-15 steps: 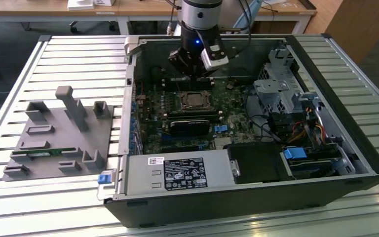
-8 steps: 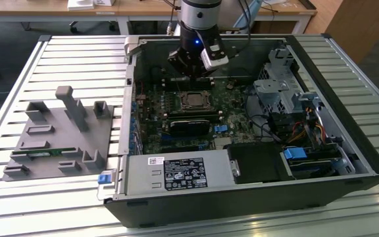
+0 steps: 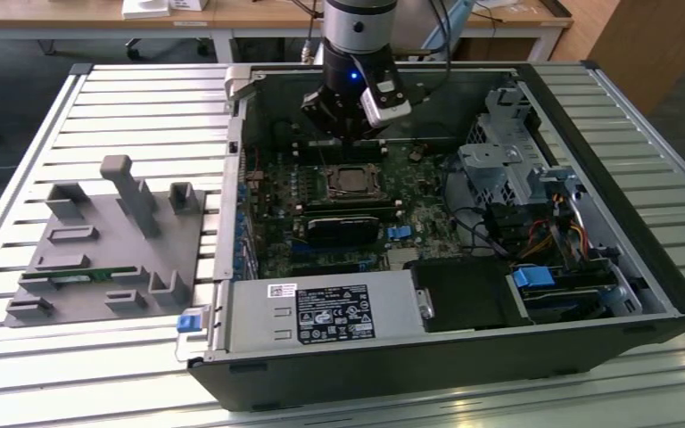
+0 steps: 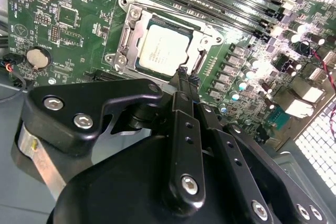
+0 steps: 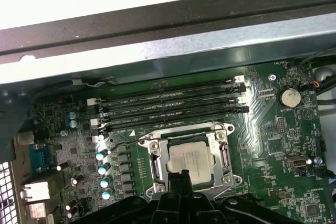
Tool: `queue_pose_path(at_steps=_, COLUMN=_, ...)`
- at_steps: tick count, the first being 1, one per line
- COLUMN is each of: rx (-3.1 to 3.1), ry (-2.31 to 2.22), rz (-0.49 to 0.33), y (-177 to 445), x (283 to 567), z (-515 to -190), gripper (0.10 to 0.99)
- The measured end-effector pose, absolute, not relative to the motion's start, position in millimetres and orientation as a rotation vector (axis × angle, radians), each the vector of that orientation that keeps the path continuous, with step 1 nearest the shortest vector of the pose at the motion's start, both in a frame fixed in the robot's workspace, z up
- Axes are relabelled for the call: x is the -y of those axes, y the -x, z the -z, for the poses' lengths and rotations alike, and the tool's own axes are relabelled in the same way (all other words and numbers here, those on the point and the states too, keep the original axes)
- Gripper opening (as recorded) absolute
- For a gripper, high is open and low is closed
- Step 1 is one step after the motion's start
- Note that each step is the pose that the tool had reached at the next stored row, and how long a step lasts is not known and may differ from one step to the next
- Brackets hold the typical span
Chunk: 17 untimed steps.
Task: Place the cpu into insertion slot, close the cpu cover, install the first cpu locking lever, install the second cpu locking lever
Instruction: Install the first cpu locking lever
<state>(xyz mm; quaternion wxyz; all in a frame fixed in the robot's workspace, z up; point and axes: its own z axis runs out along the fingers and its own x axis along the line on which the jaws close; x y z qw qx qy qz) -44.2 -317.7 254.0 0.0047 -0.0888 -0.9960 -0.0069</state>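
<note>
While the gripper hangs inside the computer case in the exterior view, the insertion slot sits just below it. In both wrist views, the closed, empty fingertips hover beside the cpu, which lies in the slot under the cpu cover.

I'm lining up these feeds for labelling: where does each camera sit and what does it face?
Exterior view: off the arm, above the open computer case, looking down; the arm and gripper show.
First wrist view: on the arm, facing the cpu; gripper shows.
Second wrist view: on the arm, facing the cpu; gripper shows.
All share the cpu cover.
</note>
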Motion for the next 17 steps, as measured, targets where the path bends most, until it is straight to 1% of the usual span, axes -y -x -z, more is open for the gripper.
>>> queue_pose_path(at_steps=17, rx=3.125, ry=0.252, rz=0.022, y=46.4, x=317.7, z=-253.9, gripper=0.106)
